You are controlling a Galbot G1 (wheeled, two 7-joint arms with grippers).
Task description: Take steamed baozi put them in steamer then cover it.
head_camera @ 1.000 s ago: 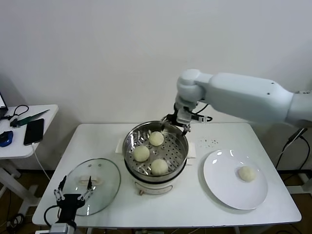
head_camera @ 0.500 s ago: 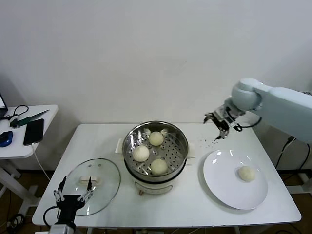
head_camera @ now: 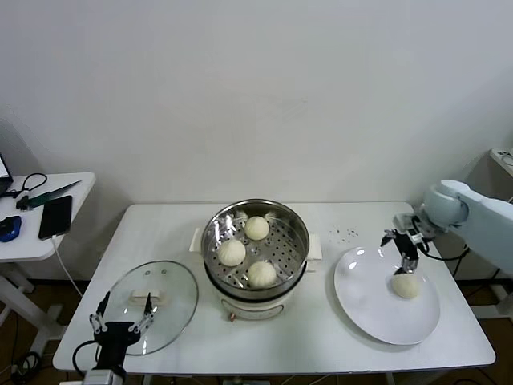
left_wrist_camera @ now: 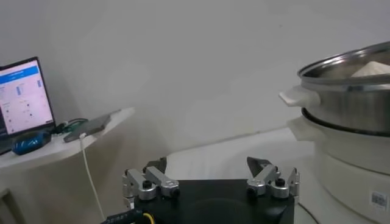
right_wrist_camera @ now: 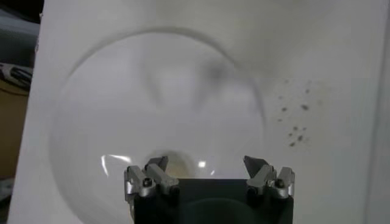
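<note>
The steamer [head_camera: 256, 255], a shiny steel pot on a white base, stands mid-table with three cream-white baozi [head_camera: 256, 228] on its perforated tray. A fourth baozi [head_camera: 405, 285] lies on the white plate [head_camera: 369, 309] at the right. My right gripper [head_camera: 403, 249] is open and empty, hovering just above and behind that baozi; in the right wrist view [right_wrist_camera: 205, 163] a bit of the baozi [right_wrist_camera: 173, 164] shows by one finger. The glass cover [head_camera: 152, 303] with its white handle lies flat at the front left. My left gripper [head_camera: 121, 314] is open and parked at the cover's near edge.
A side table [head_camera: 48, 228] at the left carries a phone, cables and a laptop [left_wrist_camera: 24, 97]. Dark specks [head_camera: 346, 235] mark the table behind the plate. The steamer's side [left_wrist_camera: 350, 128] fills one edge of the left wrist view.
My right arm has swung from the steamer's back rim across to the right and come down over the plate, above the last baozi. The left arm has not moved.
</note>
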